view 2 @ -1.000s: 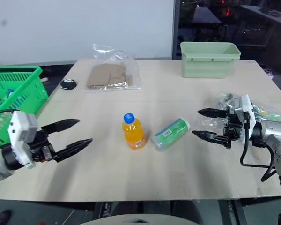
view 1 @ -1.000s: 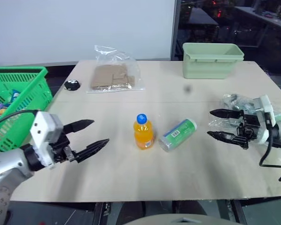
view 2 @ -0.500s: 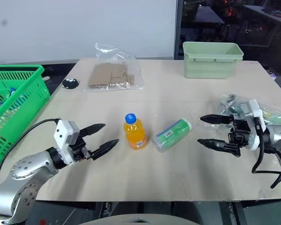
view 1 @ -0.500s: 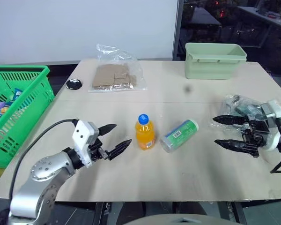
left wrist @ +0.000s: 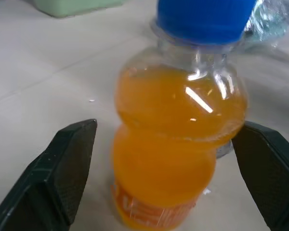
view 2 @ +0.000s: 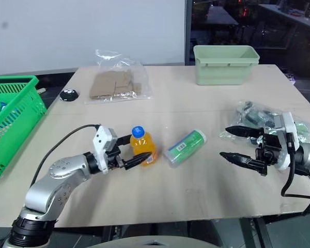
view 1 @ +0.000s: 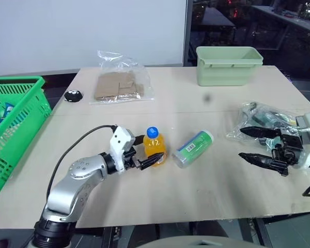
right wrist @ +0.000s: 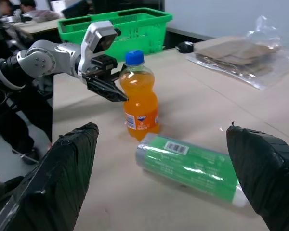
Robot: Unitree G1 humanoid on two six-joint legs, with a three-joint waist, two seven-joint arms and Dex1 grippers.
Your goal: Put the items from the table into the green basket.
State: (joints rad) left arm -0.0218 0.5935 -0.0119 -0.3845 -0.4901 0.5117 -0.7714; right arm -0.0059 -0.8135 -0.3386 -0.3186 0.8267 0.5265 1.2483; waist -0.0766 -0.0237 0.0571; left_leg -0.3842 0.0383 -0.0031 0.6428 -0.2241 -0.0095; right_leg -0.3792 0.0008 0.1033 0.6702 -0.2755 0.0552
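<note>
White wall point(view 1: 88, 26) behind left; dark glass partition point(view 1: 237, 23) behind right, desks and small red lights beyond; people at desks in right wrist view.

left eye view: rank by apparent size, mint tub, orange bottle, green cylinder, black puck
1. mint tub, though farthest back
2. green cylinder and orange bottle: too close to rank
3. black puck

Orange bottle point(view 1: 154, 151) with blue cap, green lattice basket point(view 1: 13, 124), beige table point(view 1: 196, 181)
</note>
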